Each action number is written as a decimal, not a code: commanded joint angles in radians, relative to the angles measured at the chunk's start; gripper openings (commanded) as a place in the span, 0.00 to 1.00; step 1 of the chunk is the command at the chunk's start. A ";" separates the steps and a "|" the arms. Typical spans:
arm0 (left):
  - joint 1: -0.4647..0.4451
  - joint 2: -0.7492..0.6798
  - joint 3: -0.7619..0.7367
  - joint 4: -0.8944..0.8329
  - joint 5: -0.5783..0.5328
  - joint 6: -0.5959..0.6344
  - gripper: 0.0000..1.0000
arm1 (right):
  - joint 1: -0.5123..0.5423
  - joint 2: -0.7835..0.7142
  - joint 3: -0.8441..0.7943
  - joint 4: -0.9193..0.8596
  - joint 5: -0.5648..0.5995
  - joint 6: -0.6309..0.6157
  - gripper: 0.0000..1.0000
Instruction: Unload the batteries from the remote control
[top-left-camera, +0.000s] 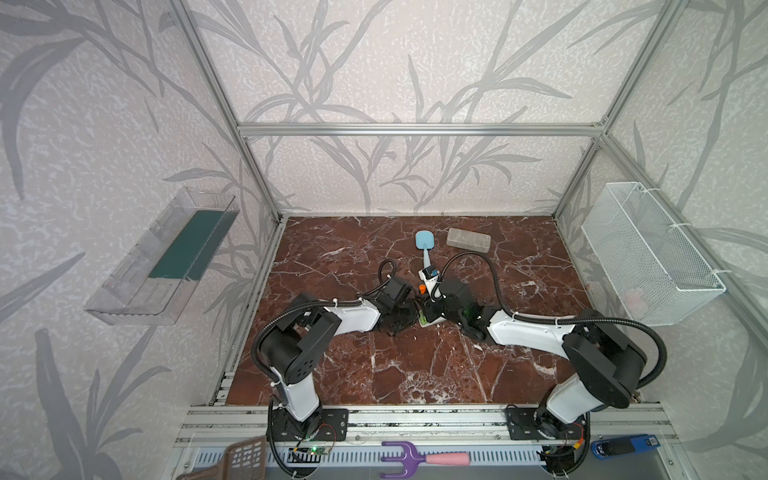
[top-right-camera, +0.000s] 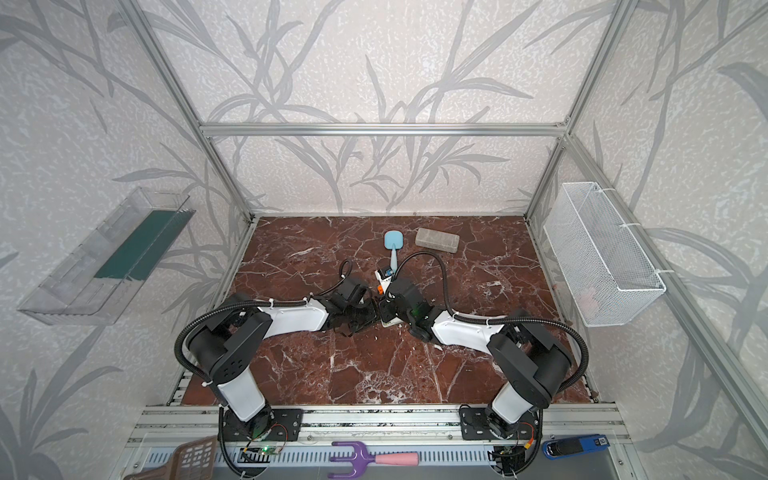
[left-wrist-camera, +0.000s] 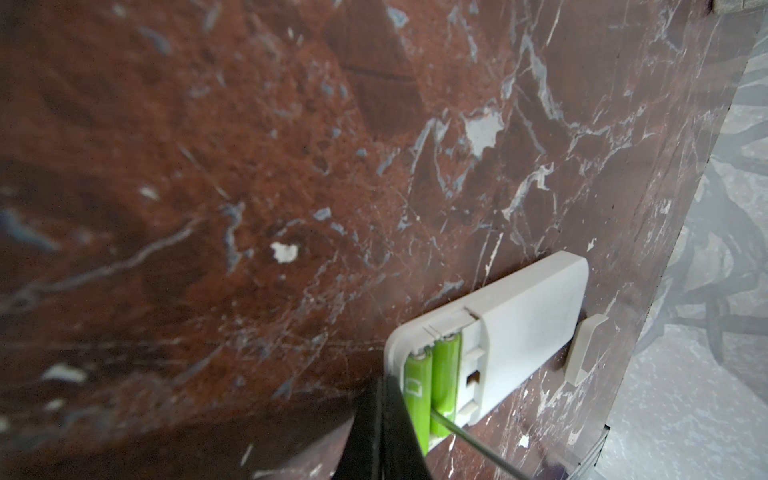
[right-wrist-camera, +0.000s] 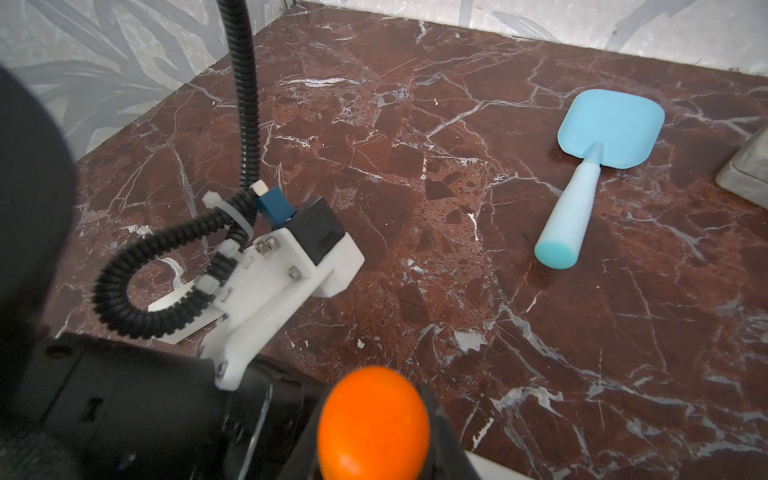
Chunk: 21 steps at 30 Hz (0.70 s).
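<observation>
Sitting in the white plastic remote (left-wrist-camera: 528, 320), two lime-green cylindrical batteries (left-wrist-camera: 445, 374) — left jaws pressed together, right jaws pinching orange-handled screwdriver (right-wrist-camera: 373, 419)

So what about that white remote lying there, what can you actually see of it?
The remote is a flat white plastic slab with rounded corners, lying back-up on the marble table. The battery bay at one end is open, with two lime-green batteries side by side inside. A small white piece lies just beside it. A thin screwdriver shaft reaches in at the batteries' end.
</observation>
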 joint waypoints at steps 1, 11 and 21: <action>-0.006 -0.024 -0.033 -0.008 -0.028 -0.005 0.08 | 0.037 -0.035 0.016 -0.089 0.011 -0.023 0.00; -0.011 -0.032 -0.052 0.011 -0.025 -0.014 0.08 | 0.056 -0.067 0.024 -0.102 0.036 -0.032 0.00; -0.016 -0.022 -0.057 0.026 -0.025 -0.019 0.08 | 0.060 -0.098 0.018 -0.112 0.032 -0.002 0.00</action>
